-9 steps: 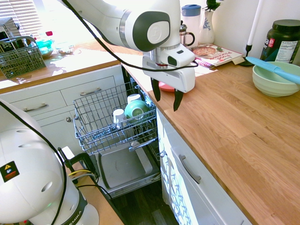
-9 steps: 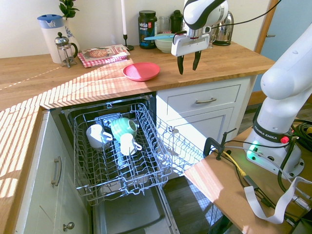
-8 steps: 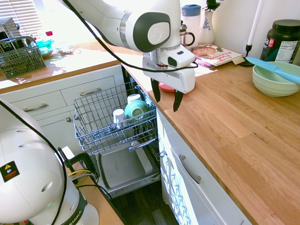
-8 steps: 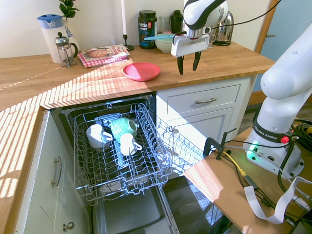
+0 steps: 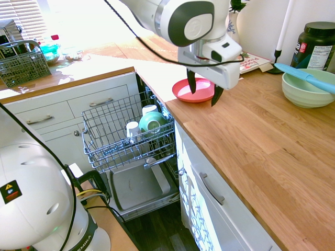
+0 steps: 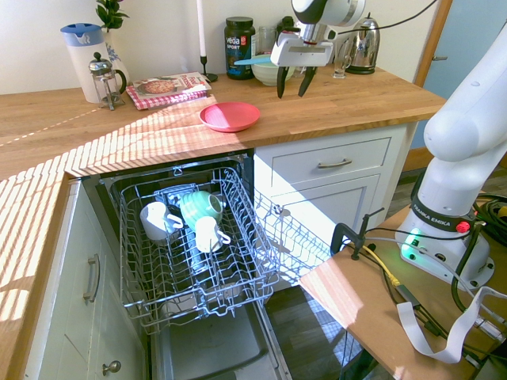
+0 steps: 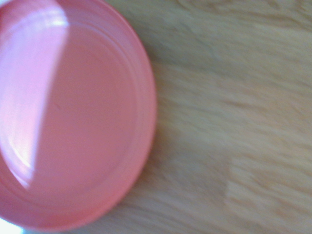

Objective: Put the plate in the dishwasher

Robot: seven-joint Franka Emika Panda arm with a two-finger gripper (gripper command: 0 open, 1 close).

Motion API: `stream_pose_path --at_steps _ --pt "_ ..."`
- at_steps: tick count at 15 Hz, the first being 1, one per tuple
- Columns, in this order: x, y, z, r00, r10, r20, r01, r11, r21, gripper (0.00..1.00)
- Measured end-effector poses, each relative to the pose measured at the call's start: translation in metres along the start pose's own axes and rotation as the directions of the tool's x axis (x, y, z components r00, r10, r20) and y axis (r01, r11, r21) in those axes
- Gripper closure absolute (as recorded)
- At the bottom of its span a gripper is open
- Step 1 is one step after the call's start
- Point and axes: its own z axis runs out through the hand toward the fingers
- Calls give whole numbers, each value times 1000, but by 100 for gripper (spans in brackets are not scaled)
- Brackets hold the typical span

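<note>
Hand (image 6: 295, 93), upper right of centre in the second exterior view: fingers apart, above the counter (image 6: 356, 107). Plate (image 6: 230, 116): flat on the counter, above centre, part in sunlight. Dishwasher (image 6: 198, 245): open, lower left; its rack carries two white cups (image 6: 160, 221) and a green bowl (image 6: 201, 208).

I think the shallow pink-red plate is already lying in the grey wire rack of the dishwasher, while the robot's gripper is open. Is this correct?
Not quite: the shallow pink-red plate is lying on the wooden countertop, not in the rack, as the second exterior view shows. The gripper is indeed open.
</note>
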Motion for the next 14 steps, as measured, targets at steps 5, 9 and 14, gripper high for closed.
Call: stream_pose_path --at_steps 5,9,14 --pt "24 -48 56 991 -50 124 50 999 0 0" --pt "21 -71 74 979 -87 183 88 996 4 100" --pt "20 -78 98 973 -94 213 99 995 -15 100"
